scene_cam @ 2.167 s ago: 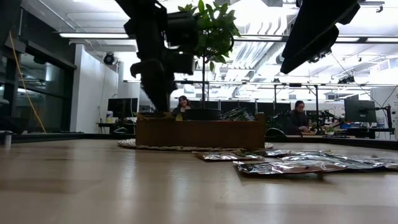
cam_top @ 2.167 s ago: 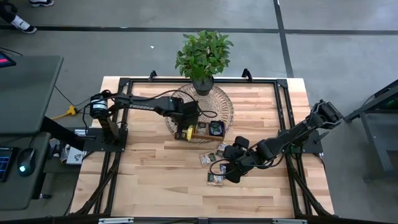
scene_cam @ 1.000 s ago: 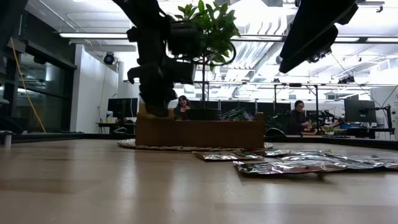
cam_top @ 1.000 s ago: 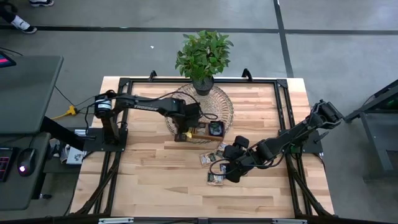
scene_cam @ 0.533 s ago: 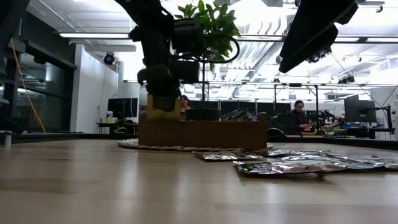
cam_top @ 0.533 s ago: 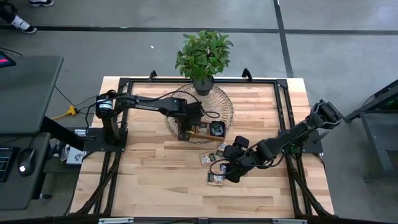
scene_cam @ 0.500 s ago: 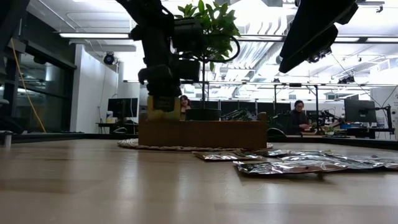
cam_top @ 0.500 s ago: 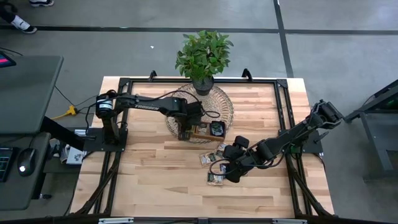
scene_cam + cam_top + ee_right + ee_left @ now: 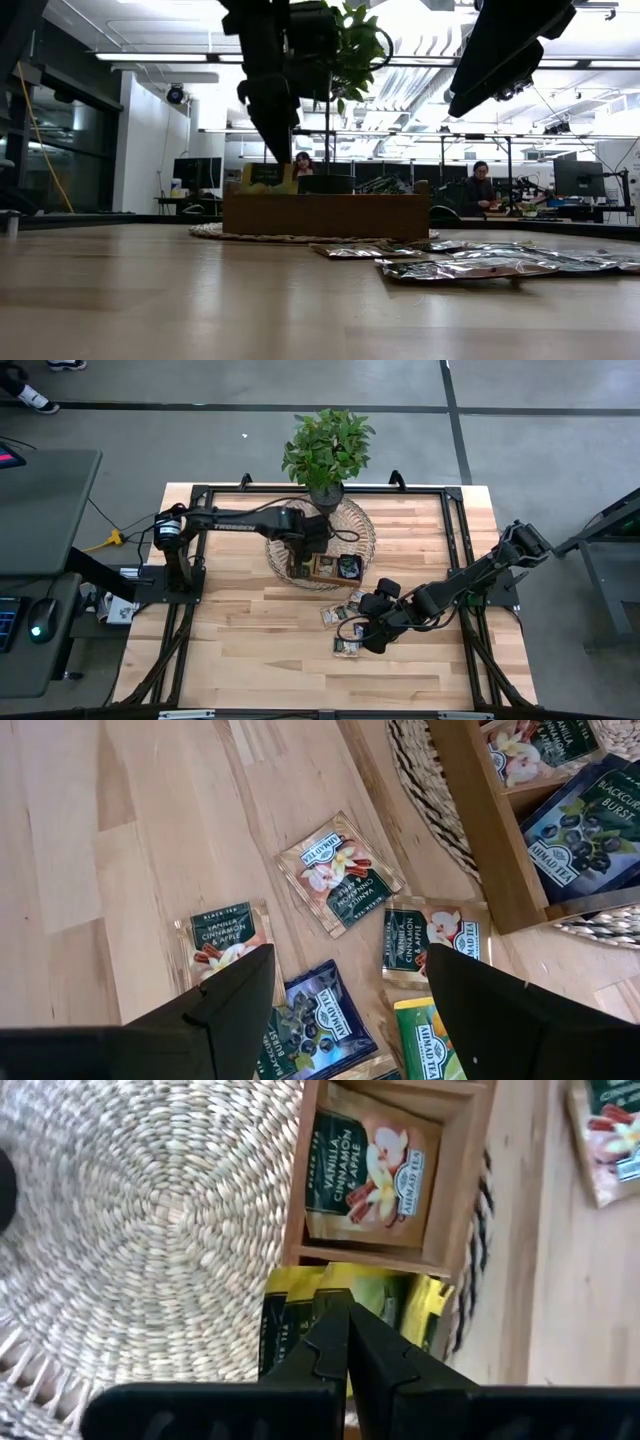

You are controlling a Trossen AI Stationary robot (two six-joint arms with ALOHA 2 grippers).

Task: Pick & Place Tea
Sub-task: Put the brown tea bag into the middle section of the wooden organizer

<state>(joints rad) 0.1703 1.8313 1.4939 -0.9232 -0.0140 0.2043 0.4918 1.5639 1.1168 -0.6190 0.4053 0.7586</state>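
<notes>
My left gripper [image 9: 346, 1308] is shut and points down over the left-end compartment of the brown wooden tray [image 9: 325, 572]. Yellow-green tea sachets [image 9: 290, 1320] lie under it. In the low view one yellow-green sachet [image 9: 262, 176] sticks up out of the tray [image 9: 320, 215], just below the gripper's tips [image 9: 284, 155]. A vanilla sachet [image 9: 370, 1175] lies in the neighbouring compartment. My right gripper [image 9: 350, 1010] is open and hovers above several loose sachets [image 9: 340, 870] lying flat on the table [image 9: 345, 625]. My left gripper is shut with its tips right above the upper edge of the yellow-green sachet [image 9: 265, 168] standing in the tray. I cannot tell whether the tips touch it.
The tray rests on a round woven mat [image 9: 350, 525], with a potted plant [image 9: 328, 450] at the mat's far side. A dark blue sachet [image 9: 590, 810] fills the tray's right compartment. Bare wood lies left of and nearer than the loose sachets [image 9: 250, 640].
My left gripper pulled a yellow-green sachet partway up out of the tray's left compartment. It then rose toward the far side, and the sachet stayed standing in the tray. My right arm kept still.
</notes>
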